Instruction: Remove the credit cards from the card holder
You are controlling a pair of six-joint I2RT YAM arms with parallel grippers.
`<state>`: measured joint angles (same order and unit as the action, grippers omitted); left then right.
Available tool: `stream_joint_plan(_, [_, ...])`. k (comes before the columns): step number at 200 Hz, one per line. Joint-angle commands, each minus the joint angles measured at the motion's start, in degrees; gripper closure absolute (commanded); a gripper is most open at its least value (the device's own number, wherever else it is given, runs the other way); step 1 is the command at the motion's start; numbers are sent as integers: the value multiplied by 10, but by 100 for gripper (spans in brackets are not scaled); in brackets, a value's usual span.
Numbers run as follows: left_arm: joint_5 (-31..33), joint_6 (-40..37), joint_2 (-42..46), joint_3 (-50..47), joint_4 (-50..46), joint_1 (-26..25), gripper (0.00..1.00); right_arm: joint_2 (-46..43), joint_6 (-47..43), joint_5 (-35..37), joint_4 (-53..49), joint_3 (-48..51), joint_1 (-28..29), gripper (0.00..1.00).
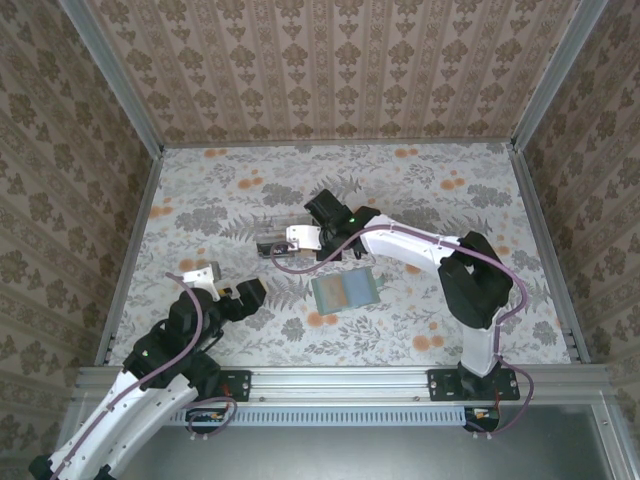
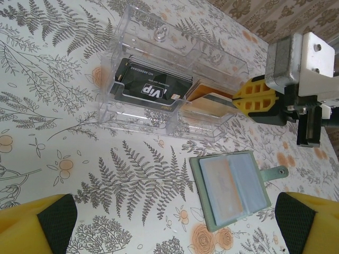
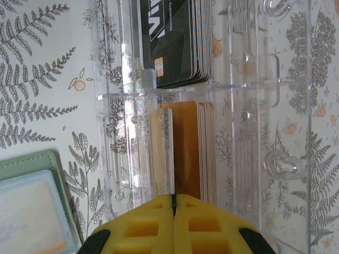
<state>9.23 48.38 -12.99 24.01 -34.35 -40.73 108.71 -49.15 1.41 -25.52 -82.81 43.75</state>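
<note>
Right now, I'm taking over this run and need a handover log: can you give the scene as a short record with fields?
card holder: grey-green soft bifold wallet, open flat on the floral-patterned table; cards seem to sit in its pockets
box: clear plastic rectangular box beyond it, holding black cards and orange cards
right gripper: shut, at the orange cards
left gripper: open, apart from the card holder
task state: card holder not yet emptied
</note>
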Motion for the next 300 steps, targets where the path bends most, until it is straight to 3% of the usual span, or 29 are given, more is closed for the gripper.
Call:
stream_joint_plan(1, [-2,8,5,-5,-7,4,0,19,10,-14,-4,-19,-4,100])
stream_joint_plan(31, [-3,8,5,-6,-3,5,0,21,16,3,11,-18,-3,80])
stream_joint_plan(147, [-28,4,-15,-15,22,7,0,-32,80,60,96,35,-6,75])
stream_joint_plan(175, [-52,9,-43,-23,47,8,0,-101,187,59,126,82,-8,75])
stream_joint_plan(235, [-127,67,-138,-76,193,8,3,-236,521,42,126,232,-49,74])
stream_joint_plan(262, [-147,90,-205,-85,258,6,7,-256,643,11,100,286,-74,74])
stream_joint_plan(300, [-156,96,-320,-68,337,-15,13,-247,748,-14,107,348,-84,76])
